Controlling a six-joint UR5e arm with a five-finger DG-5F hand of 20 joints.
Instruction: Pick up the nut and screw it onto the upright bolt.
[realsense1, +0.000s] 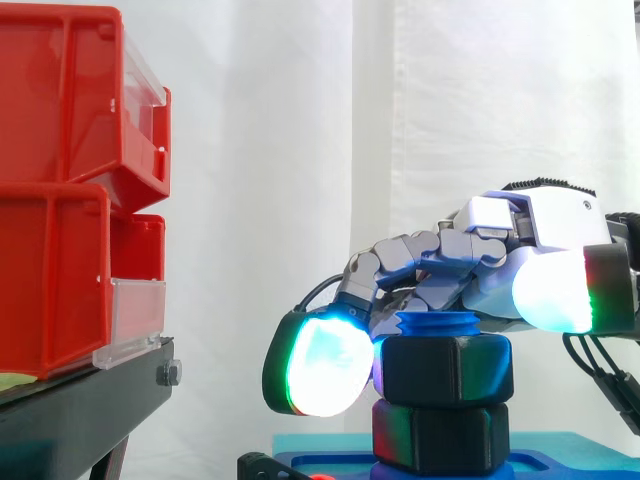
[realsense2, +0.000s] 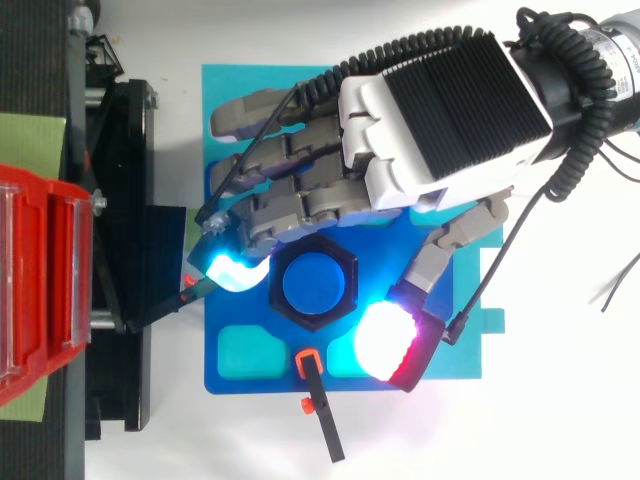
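Note:
A large black hex nut (realsense1: 447, 368) sits on the upright blue bolt (realsense2: 317, 283), whose threaded top pokes out above it. A second black hex piece (realsense1: 440, 435) lies below the nut at the bolt's foot. My hand (realsense2: 430, 110) reaches in from the upper right and hovers over the bolt. Its fingers curl down around the nut. One glowing pad (realsense1: 318, 362) is at the nut's left side, and the thumb pad (realsense2: 385, 340) is at its front right corner.
The bolt stands in a blue base plate (realsense2: 240, 120) with teal cut-outs. A small black and orange clamp (realsense2: 318, 400) lies at the plate's front edge. Red bins (realsense1: 60, 200) on a black stand (realsense1: 90, 400) rise to the left.

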